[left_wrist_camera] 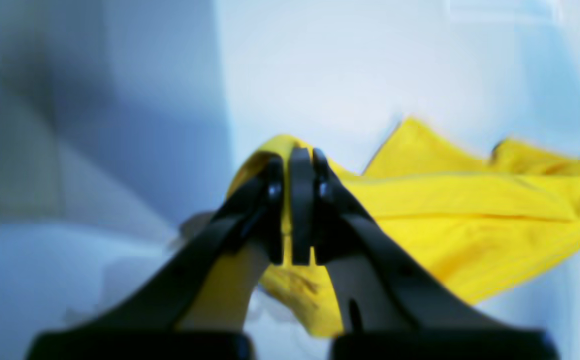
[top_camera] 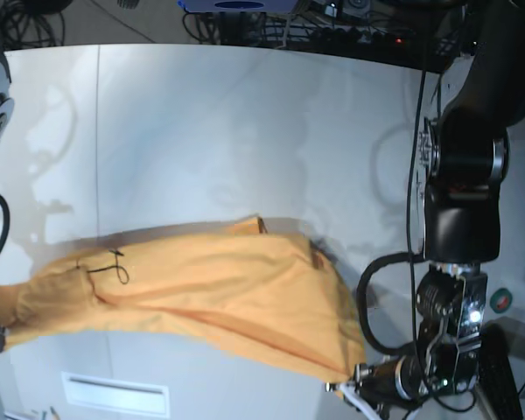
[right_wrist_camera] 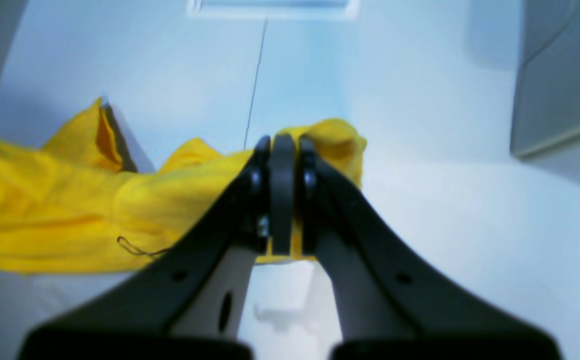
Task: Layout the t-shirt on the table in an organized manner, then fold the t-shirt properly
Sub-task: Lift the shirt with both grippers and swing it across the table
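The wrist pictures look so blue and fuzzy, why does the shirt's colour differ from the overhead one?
Left wrist view: bluish cast, soft focus, t-shirt vivid yellow, left claw blurred up close. Right wrist view: same cast, table tinted blue. Base view: neutral light, sharper, shirt orange, arm shadows on the tabletop.

Both arms are raised at the near corners in the base view, spread wide apart. The left gripper [left_wrist_camera: 297,200] has its jaws pinched tight on yellow cloth, and the right gripper [right_wrist_camera: 281,192] is doing the same, clamped on a bunched bit of fabric.
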### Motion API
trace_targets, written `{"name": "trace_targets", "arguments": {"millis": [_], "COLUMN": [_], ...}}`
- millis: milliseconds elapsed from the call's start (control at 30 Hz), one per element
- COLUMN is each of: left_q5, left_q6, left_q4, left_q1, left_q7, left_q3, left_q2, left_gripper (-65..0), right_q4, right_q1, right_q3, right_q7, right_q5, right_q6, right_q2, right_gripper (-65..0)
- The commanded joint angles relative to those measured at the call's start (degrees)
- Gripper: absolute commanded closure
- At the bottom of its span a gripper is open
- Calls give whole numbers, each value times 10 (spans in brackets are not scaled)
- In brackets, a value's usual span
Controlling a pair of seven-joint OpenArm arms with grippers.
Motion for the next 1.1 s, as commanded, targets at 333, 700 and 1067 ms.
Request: {"name": "trace_targets", "arguments": {"millis": [333, 700, 1067], "left_q5": [58, 58, 63], "left_q6": [-2, -5, -3], "left_q4": [-16, 252, 460], "left_q1": [-233, -117, 365], "left_q7": [-10, 114, 73], "left_q3": [-5, -132, -84], "left_q2": [67, 77, 11], "left_gripper": [0, 0, 0], "right_q4": [15, 498, 409], "right_q1": [183, -11, -400], "right_q3": [-3, 125, 174], "right_q7": [19, -129, 26], "right_q5": [15, 17, 13], "right_q6": [0, 3, 3], "right_q2": [69, 43, -153], "right_gripper": [0, 0, 0]}}
